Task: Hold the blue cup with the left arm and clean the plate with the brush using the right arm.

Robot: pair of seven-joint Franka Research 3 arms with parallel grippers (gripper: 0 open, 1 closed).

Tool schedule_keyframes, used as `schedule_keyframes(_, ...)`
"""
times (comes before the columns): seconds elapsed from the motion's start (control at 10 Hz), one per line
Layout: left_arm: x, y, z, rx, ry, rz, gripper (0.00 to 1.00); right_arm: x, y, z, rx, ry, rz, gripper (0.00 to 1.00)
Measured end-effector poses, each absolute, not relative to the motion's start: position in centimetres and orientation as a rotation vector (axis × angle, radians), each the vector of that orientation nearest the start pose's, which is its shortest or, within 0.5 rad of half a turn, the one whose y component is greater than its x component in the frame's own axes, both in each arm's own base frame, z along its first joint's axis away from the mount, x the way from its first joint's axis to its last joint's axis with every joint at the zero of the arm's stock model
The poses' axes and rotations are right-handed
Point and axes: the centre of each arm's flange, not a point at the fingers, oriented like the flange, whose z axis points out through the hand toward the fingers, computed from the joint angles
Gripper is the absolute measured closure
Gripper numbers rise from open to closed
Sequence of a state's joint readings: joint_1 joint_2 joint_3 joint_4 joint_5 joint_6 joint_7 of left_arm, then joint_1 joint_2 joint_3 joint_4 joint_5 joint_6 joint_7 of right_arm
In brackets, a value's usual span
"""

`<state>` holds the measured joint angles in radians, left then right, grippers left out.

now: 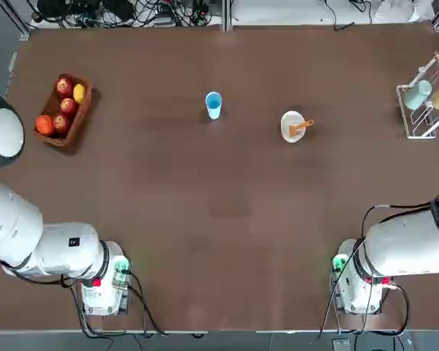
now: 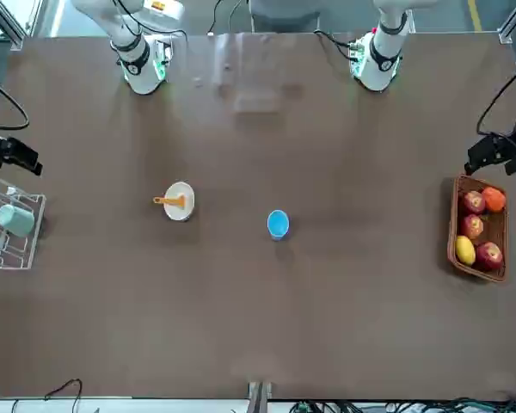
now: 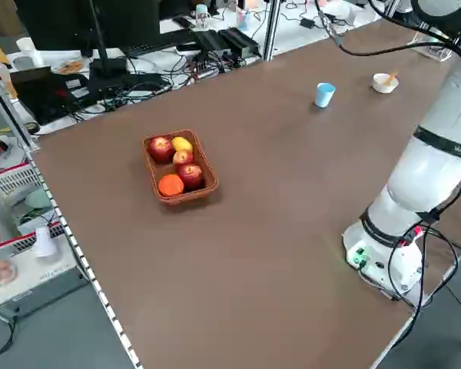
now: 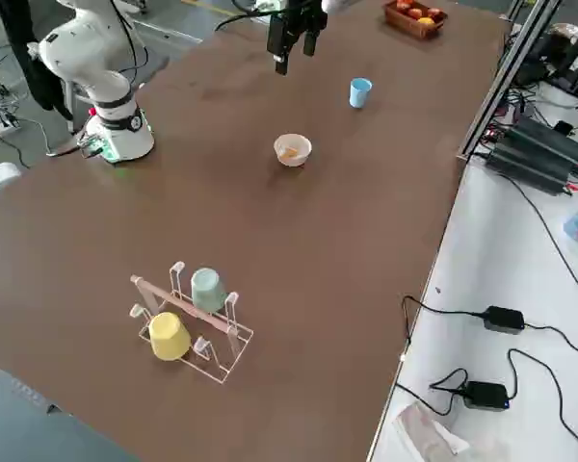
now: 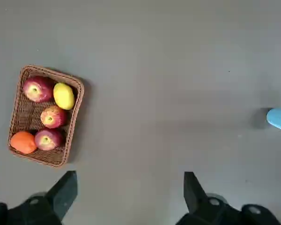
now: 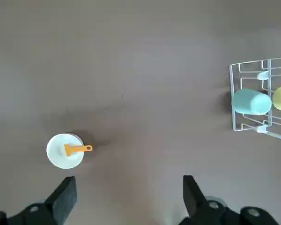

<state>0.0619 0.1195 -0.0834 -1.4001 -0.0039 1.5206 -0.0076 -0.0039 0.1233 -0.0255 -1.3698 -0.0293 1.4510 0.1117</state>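
Left pincer (image 5: 126, 197): wide apart, holding nothing, high over the tabletop (image 1: 227, 219), well away from the cup.
Right pincer (image 6: 126, 197): wide apart too, empty, up above the plate.
Blue cup (image 1: 213, 104): stands upright mid-tabletop; looks light and tippy, so squeeze its sides gently.
Plate (image 1: 292, 126): beside the cup, not touching; may slide when rubbed.
Brush (image 1: 301, 128): lies in the plate, handle poking over the rim; grab that thin handle.
Fruit basket (image 1: 63, 110): far off.
Cup rack (image 1: 424, 99): far off too.
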Motion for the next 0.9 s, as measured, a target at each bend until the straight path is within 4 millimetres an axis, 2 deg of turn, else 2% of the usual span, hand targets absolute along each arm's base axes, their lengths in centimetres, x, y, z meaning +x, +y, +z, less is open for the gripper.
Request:
schedule_keyframes(0.2,58.7,-1.0,63.2,-3.155,0.021,-0.002,0.0,58.0,-1.5,63.0,-3.165,0.213,0.094,0.0)
schedule_keyframes(0.4,58.8,-0.9,62.9,-3.171,0.022,0.011,0.0,57.9,-1.1,60.9,-3.15,0.203,0.1,0.0)
schedule_keyframes(0.6,59.3,-1.6,61.6,-3.231,0.027,0.049,0.0,57.0,-0.7,56.8,-3.073,0.217,0.056,0.0)
schedule_keyframes(0.9,60.6,-2.8,59.3,-3.325,0.074,0.095,0.0,54.6,0.2,48.9,-2.948,0.286,0.071,0.0)
